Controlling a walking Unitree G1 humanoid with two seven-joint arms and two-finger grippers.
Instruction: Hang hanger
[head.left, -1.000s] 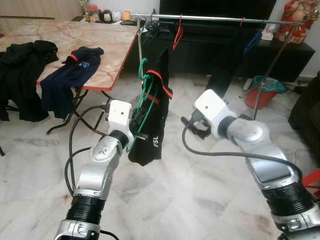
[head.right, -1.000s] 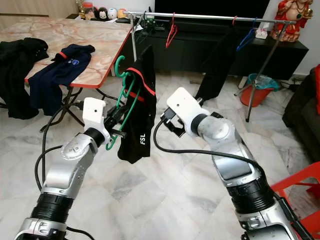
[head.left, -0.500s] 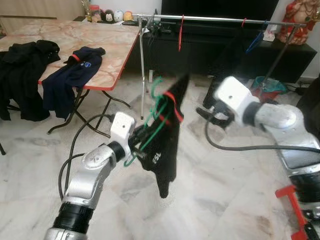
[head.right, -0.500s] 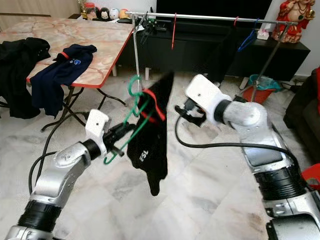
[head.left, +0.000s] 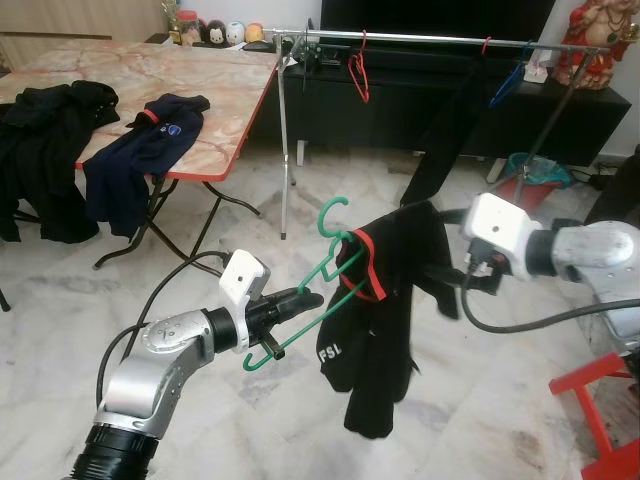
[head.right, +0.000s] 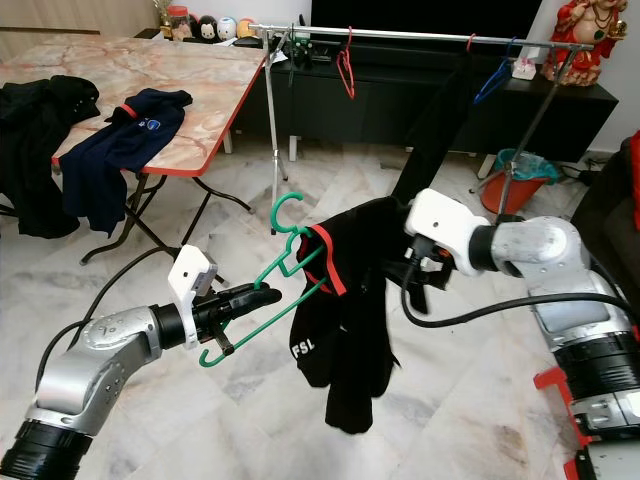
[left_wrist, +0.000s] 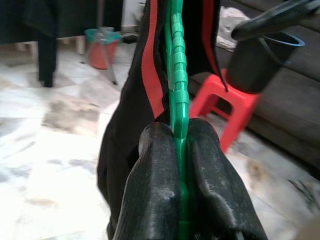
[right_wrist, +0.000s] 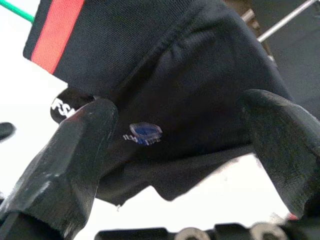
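Hanger now lower, flatter, in left claw.

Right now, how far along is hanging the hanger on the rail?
Done: one side of the black shirt is on the green hanger. In hand: the left pincer is shut on the hanger's bar, holding it out over the floor; the right pincer is open around the shirt's far side. Left: the shirt's other side has yet to go on; the hook is still free, well short of the rail, so carrying and hooking remain.
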